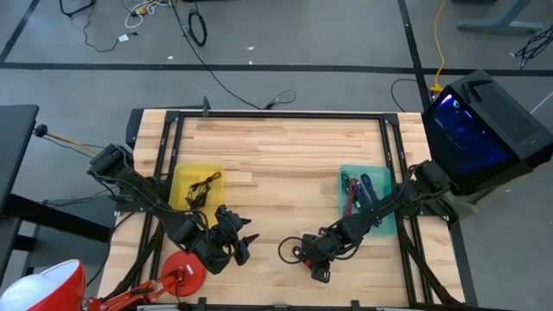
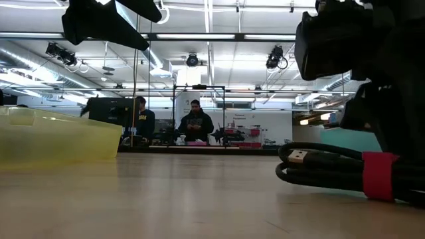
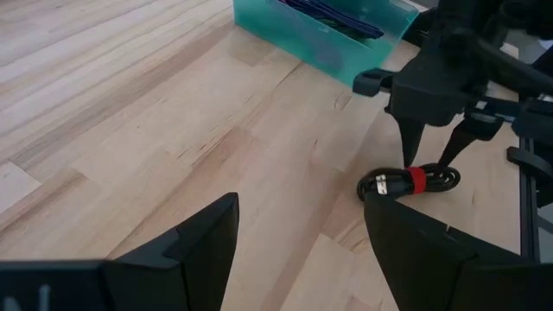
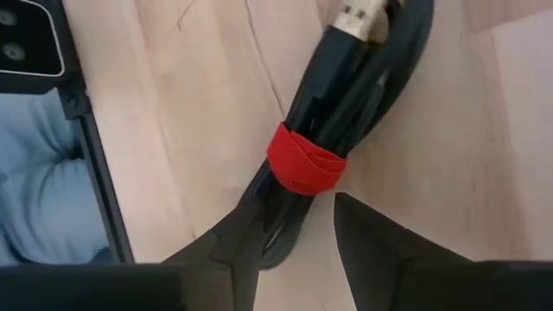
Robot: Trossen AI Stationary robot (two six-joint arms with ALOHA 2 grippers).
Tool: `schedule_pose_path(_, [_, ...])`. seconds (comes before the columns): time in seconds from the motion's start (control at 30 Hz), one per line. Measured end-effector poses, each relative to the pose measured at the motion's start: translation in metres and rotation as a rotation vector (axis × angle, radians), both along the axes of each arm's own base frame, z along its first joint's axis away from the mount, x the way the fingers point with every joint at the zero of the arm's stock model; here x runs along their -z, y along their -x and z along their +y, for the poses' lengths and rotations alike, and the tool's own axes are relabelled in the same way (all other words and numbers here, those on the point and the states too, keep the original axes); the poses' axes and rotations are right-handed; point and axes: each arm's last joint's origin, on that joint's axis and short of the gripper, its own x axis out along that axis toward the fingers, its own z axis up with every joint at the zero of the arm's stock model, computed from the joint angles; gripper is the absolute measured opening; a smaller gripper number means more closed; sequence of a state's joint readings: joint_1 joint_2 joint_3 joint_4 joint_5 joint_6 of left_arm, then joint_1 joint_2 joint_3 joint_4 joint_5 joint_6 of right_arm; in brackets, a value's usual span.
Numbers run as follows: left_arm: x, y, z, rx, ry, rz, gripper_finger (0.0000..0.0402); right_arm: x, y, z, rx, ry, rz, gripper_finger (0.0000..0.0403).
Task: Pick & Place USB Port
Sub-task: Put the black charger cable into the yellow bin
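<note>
The tabletop [image 1: 285, 164] is pale wood in long planks, smooth and matt, with visible grain and darker streaks. The coiled USB cable [image 4: 346, 104] has a smooth black rubbery sheath with a slight sheen; its plug [image 4: 363, 13] is bright metal. A red band [image 4: 304, 162] around the coil looks like soft, matt fabric tape. The teal bin [image 3: 328, 39] is translucent plastic, smooth and faintly glossy; the yellow bin [image 2: 60, 136] is likewise translucent plastic. The right pincer [image 4: 298, 238] and the left pincer [image 3: 298, 250] have fingers of matt black plastic.
</note>
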State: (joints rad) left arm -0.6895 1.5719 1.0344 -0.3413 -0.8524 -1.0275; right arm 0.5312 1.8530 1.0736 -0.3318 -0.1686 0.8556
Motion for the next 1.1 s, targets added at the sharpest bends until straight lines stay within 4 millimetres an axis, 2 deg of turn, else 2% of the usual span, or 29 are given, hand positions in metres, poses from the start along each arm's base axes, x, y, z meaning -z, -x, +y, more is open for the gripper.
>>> schedule_pose_path(0.37, [0.000,0.000,0.000,0.000,0.000,0.000,0.0254,0.004,0.004,0.006,-0.003,0.032,-0.028,0.0140])
schedule_pose_path(0.47, [0.000,0.000,0.000,0.000,0.000,0.000,0.0254,0.004,0.004,0.007,0.009,0.036,-0.026,0.0109])
schedule_pose_path(0.6, [0.000,0.000,0.000,-0.002,0.001,-0.002,0.0254,0.005,0.004,0.005,-0.002,0.040,-0.020,0.0025])
schedule_pose_path(0.8, [-0.002,-0.001,0.001,-0.055,-0.030,-0.055,0.0254,0.002,-0.005,-0.010,-0.013,0.062,-0.059,0.0010])
schedule_pose_path(0.93, [-0.007,-0.005,0.000,-0.040,-0.051,-0.094,0.0254,-0.013,-0.015,-0.028,0.003,0.087,-0.157,0.0010])
schedule_pose_path(1.1, [-0.020,-0.015,-0.004,0.027,-0.093,-0.181,0.0254,-0.057,-0.019,-0.058,0.040,0.162,-0.345,0.0010])
